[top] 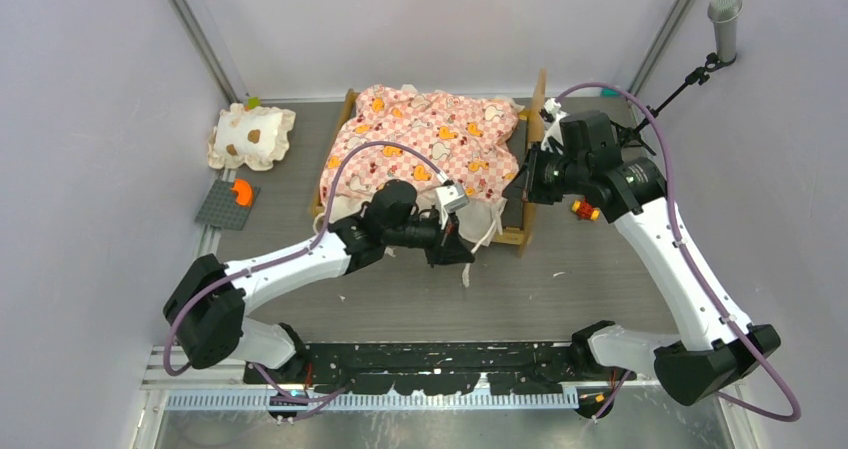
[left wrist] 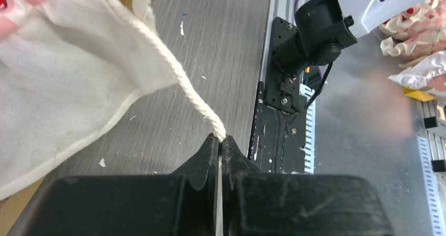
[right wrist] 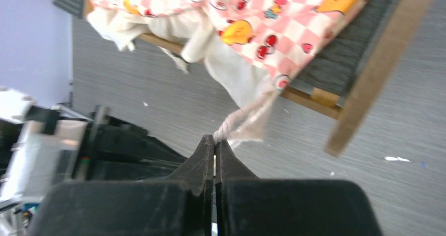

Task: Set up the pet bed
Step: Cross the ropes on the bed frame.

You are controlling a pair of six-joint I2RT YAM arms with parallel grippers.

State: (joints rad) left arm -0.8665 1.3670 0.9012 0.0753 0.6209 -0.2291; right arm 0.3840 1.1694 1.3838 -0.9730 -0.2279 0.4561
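Currently, left gripper (left wrist: 221,141) and right gripper (right wrist: 214,141) each clamp one white cord (left wrist: 184,83) (jaws pressed together) of the pet bed (top: 430,129).

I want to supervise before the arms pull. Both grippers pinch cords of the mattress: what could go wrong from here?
The left gripper holds the twisted cord only at the jaw tips; it may slip out. The right gripper grips the second cord beside the bed frame; a pull might drag the frame or bunch the mattress.
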